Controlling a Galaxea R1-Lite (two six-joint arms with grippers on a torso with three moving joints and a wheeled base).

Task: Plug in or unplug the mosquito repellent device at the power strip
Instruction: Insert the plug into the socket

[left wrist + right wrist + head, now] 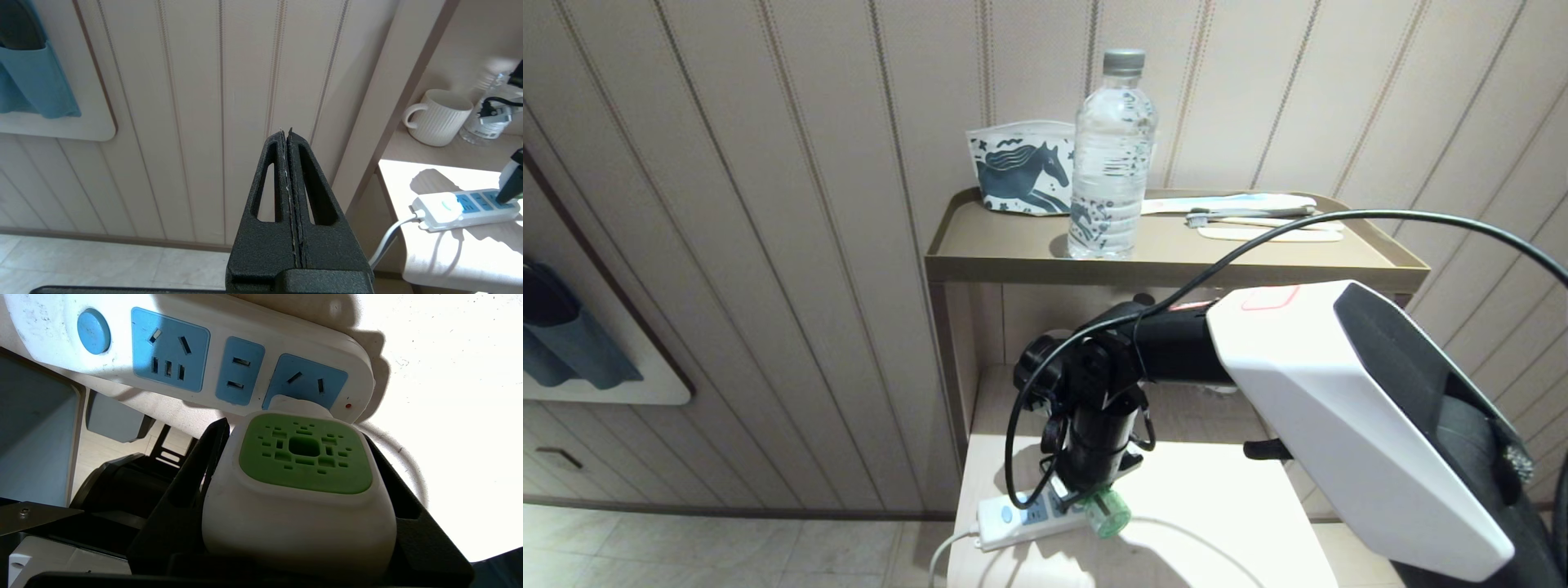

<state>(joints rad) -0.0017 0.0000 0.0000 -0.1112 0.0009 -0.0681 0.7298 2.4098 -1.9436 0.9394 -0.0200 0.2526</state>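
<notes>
Right gripper (pixel 300 498) clamps the repellent device (pixel 300 490) at the power strip's (pixel 196 355) end socket; left gripper (pixel 289 139) closed, empty.

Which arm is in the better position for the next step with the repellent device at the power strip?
The right. Its gripper is closed on the device at the end socket of the strip. The left gripper is shut, empty, off to the side of the table.

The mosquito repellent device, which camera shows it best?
The right wrist view: the mosquito repellent device fills it, green vented top facing the camera, gripped in the right hand against the power strip. The head view shows only its green bottle below the arm. The left wrist view barely catches it at the edge.
</notes>
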